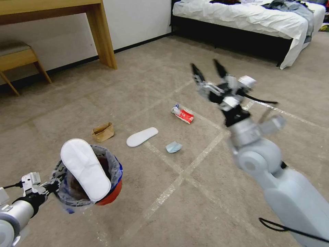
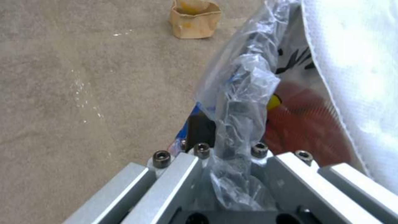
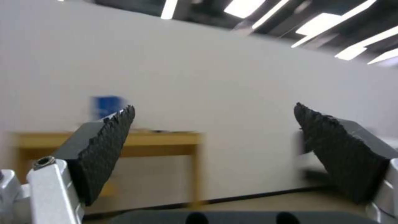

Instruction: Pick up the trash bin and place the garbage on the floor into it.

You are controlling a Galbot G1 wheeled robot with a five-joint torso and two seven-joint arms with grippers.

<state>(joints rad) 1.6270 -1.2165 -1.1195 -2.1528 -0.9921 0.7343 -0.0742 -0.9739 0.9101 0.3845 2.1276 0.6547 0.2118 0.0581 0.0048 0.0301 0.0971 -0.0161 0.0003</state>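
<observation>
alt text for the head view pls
Left gripper holds the red trash bin by its bag-lined rim, a white slipper sticking out. Right gripper, open and empty, is raised over carpet strewn with a second slipper, paper bag, mask, red wrapper.

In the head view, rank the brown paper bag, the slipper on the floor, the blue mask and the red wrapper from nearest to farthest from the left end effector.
1. Brown paper bag, nearest the left end effector, which grips the bin.
2. Floor slipper, right of the bag.
3. Blue mask, further right.
4. Red wrapper, farthest.

- We see a bedroom: a bed [image 1: 246,17] with rumpled white sheets.
- We see beige carpet [image 1: 205,192], a wooden desk [image 1: 99,31] and a stool [image 1: 17,55].
</observation>
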